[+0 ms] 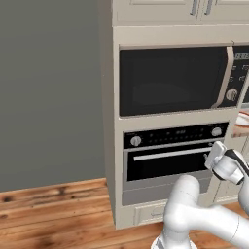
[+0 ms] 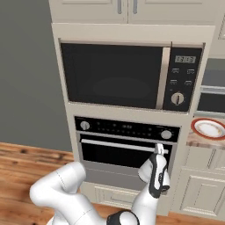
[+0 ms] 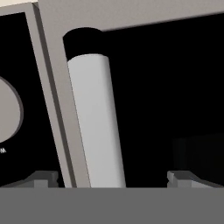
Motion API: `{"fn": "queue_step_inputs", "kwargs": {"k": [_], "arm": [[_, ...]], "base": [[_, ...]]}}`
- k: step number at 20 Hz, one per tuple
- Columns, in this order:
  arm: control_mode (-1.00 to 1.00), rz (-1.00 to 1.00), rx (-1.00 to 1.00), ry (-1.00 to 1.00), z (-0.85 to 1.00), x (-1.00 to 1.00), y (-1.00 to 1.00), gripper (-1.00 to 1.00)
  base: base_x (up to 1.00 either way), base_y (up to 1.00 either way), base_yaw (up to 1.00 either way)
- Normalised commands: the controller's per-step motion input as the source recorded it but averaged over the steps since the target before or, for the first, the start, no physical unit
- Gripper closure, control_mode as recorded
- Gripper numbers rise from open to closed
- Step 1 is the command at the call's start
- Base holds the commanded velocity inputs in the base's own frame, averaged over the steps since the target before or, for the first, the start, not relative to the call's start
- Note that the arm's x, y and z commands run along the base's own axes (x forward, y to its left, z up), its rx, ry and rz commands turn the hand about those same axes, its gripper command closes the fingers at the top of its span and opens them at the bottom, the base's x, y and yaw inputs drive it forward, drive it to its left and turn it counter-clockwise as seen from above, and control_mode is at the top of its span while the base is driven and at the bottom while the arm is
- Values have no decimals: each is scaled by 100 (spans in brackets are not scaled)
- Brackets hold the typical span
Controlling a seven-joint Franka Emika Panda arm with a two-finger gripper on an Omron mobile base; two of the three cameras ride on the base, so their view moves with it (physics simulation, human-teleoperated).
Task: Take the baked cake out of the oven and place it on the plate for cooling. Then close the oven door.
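The gripper [image 3: 113,177] is seen spread wide at the right end of the silver handle [image 3: 95,122] of the oven door [image 1: 168,165], its two dark fingertips [image 3: 43,178] standing on either side of the bar with nothing pinched between them. From the hand's own camera the bar is shown running up between the jaws, nearer the left tip than the right, with the dark glass of the door behind it and a silver knob [image 3: 8,109] at the edge of the picture. The door is shut and upright, so the step in hand is judged to be opening it, and the baked cake, presumably still inside the oven [image 2: 127,147], cannot be made out through the glass. For a clean pull, the bar would best be centred between the tips before they are closed, the grip taken squarely across the bar, and the pull drawn outward and then downward along the door's swing, so that the handle is not allowed to slip from the fingers. Above the oven the larger black microwave [image 2: 127,77] is set in the same cabinet. Further to the right, on the counter [image 2: 200,140], the plate [image 2: 210,128] with its red-orange rim is waiting, well apart from the gripper.
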Motion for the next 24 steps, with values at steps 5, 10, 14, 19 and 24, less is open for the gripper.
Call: {"fn": "queue_step_inputs", "kwargs": {"k": [5,10,14,19,24], "arm": [[-100,0,0,0,0,0,0,-100],[-100,0,0,2,0,5,0,100],[-100,0,0,1,0,2,0,100],[-100,0,0,0,0,0,0,100],[-100,0,0,0,0,0,0,100]], "base": [[0,0,0],[0,0,0],[0,0,0],[0,0,0],[0,0,0]]}}
